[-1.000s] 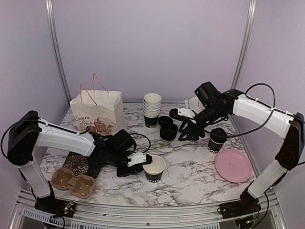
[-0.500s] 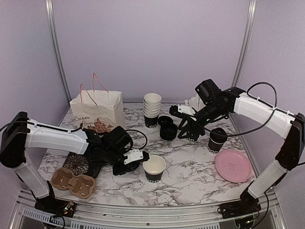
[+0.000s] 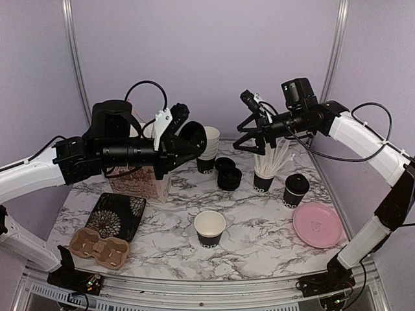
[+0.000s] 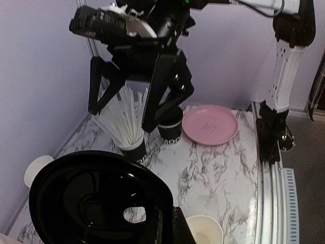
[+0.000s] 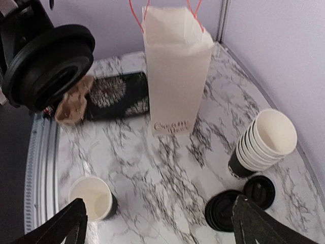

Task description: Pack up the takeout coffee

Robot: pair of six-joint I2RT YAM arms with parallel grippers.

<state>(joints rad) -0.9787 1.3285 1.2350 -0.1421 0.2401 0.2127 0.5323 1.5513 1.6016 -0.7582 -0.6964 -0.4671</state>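
Marbled table (image 3: 259, 243), lilac walls. A lid (image 3: 193, 138) is clamped in the left end effector (image 3: 176, 133) and held high, presumably for capping the open cup (image 3: 209, 228) mid-table. The right end effector (image 3: 254, 129) is spread apart, empty, above the straws (image 3: 272, 159). A lidded cup (image 3: 296, 189) is parked beside the plate (image 3: 318, 225).

arms (image 3: 29, 175): white shells, black joints | cable (image 3: 146, 81): black | left claw (image 3: 186, 145), right claw (image 3: 242, 123): black

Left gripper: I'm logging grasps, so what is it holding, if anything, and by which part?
The left gripper is shut on a black plastic lid, pinching it at the rim, with the lid held up in the air.
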